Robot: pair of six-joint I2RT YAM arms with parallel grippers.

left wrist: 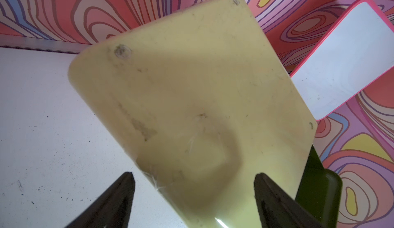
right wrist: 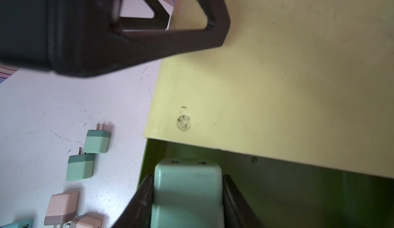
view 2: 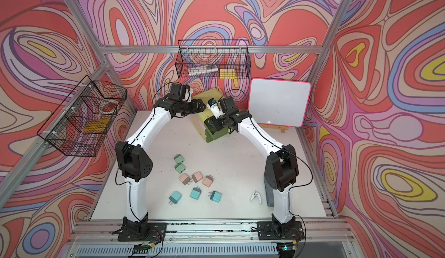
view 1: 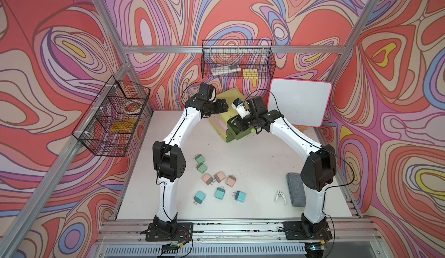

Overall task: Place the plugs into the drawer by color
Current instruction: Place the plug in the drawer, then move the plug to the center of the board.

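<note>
top: my right pincer (view 1: 237, 125) over open drawer (view 1: 231, 135), eight loose plugs (view 1: 219, 177) well in front of it | left wrist: left pincer (left wrist: 194, 174) astride chest (left wrist: 191, 84), likely steadying; grip I cannot tell | right wrist: clenched on sage plug (right wrist: 187, 190), drawer just beneath

Three green plugs (view 1: 199, 159) (view 1: 202, 167) (right wrist: 187, 186), three pink (view 1: 207, 179) (view 1: 219, 176) (view 1: 231, 180), three teal (view 1: 199, 196) (view 1: 219, 193) (view 1: 239, 195), one chest (view 1: 216, 123), two baskets (view 1: 240, 52) (view 1: 113, 124)

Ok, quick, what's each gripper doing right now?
Left gripper: open, jaws apart by the yellow-green chest, gripping nothing.
Right gripper: shut on a sage green plug over the open drawer.
</note>
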